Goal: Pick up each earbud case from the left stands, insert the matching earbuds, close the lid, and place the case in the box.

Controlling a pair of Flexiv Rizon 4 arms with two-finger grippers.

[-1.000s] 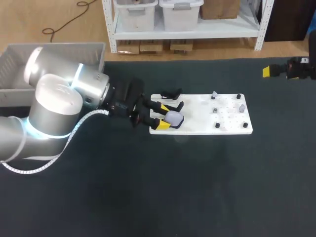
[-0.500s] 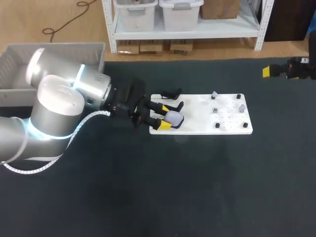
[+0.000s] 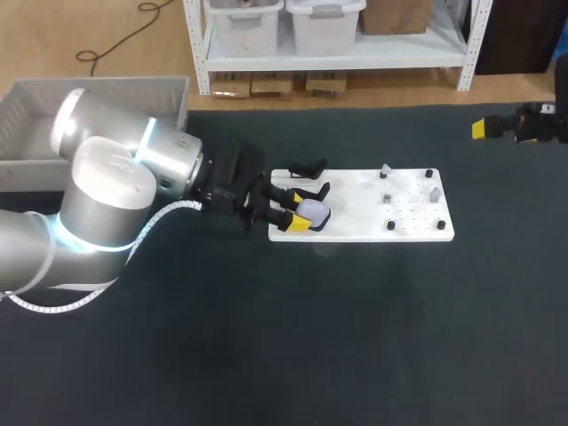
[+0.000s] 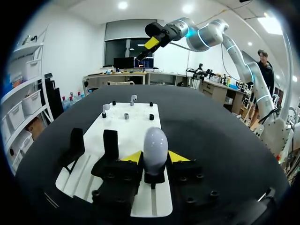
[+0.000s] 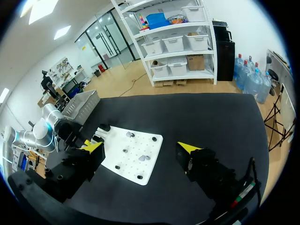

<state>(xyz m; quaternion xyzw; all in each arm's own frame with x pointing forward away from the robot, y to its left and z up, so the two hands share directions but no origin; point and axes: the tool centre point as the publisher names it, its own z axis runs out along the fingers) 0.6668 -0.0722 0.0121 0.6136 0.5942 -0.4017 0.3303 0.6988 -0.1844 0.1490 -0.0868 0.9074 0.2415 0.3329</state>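
1. Left arm (image 3: 115, 191) comes in from the left; left pincer (image 3: 295, 209) is at the near-left corner of the white board (image 3: 355, 226).
2. Earbud case (image 3: 312, 211), pale and egg-shaped, stands upright on a black stand inside the left pincer. Cannot tell whether the pincer is clamped on it or only set around it.
3. Left wrist view: the case (image 4: 155, 146) sits dead centre in the left pincer (image 4: 154, 157), with two more black stands (image 4: 111, 143) just to its left on the board (image 4: 136, 119).
4. Head view: those black stands (image 3: 311, 166) are on the far-left part of the board, just beyond the case.
5. The right part of the board has small grey pieces (image 3: 435, 193) and black pegs (image 3: 390, 225).
6. Right pincer (image 3: 484, 129) is at the far right, well apart from the board. In the right wrist view the right pincer (image 5: 141, 147) is wide apart, with the board (image 5: 140, 164) ahead of it.
7. Grey box (image 3: 98, 93) is at the far left, behind the left arm.
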